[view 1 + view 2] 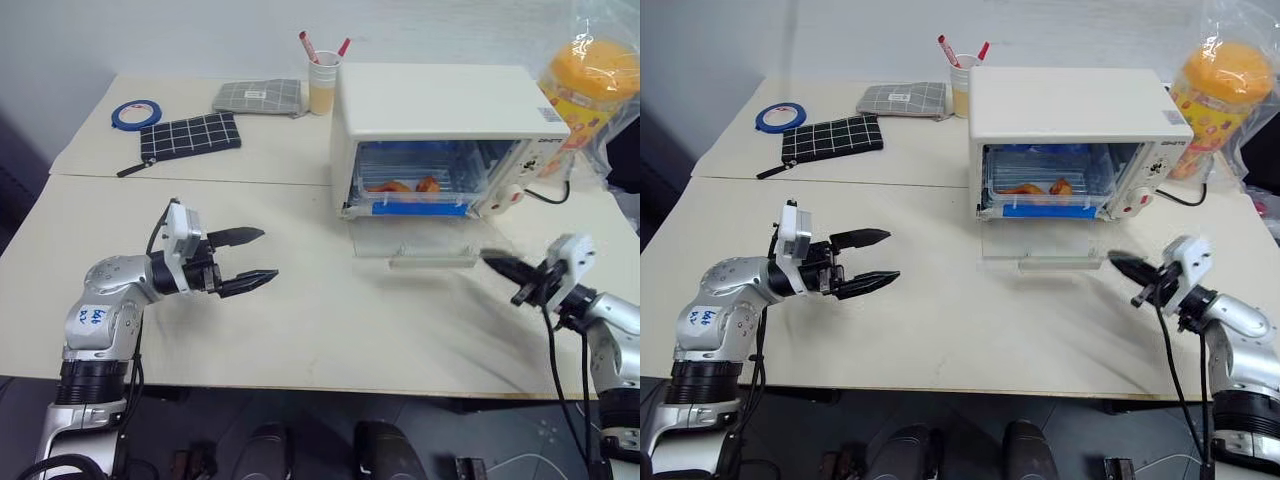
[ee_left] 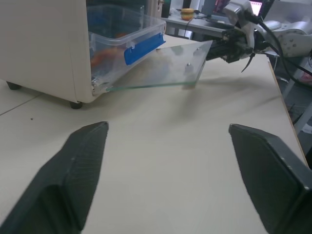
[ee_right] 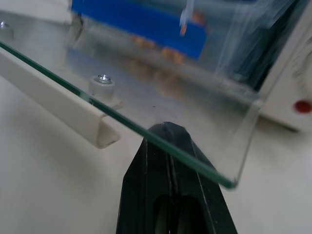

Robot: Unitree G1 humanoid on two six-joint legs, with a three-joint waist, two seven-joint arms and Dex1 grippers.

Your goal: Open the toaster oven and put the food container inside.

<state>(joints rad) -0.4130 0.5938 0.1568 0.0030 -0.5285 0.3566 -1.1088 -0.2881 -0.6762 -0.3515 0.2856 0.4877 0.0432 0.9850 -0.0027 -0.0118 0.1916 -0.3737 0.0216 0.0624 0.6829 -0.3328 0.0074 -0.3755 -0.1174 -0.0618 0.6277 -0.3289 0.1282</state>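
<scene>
Food container (image 1: 412, 178): clear rigid plastic box, blue side clip facing out, orange-brown pieces visible through the wall. Seated inside the toaster oven (image 1: 440, 130), front edge at the mouth of the cavity. Judged light, stiff, smooth and somewhat slippery; best taken by the short ends at the clips or pushed squarely on the front wall.

Toaster oven: cream-white box, glass door (image 1: 415, 240) folded down flat with white bar handle (image 1: 432, 261) at its outer edge. Glass judged fragile; lift by handle bar or under the edge, gently.

Left gripper (image 1: 246, 260): fingers spread wide, empty, well apart from oven. Right gripper (image 1: 500, 265): fingers pressed together, empty, tip just under the door's corner.
</scene>
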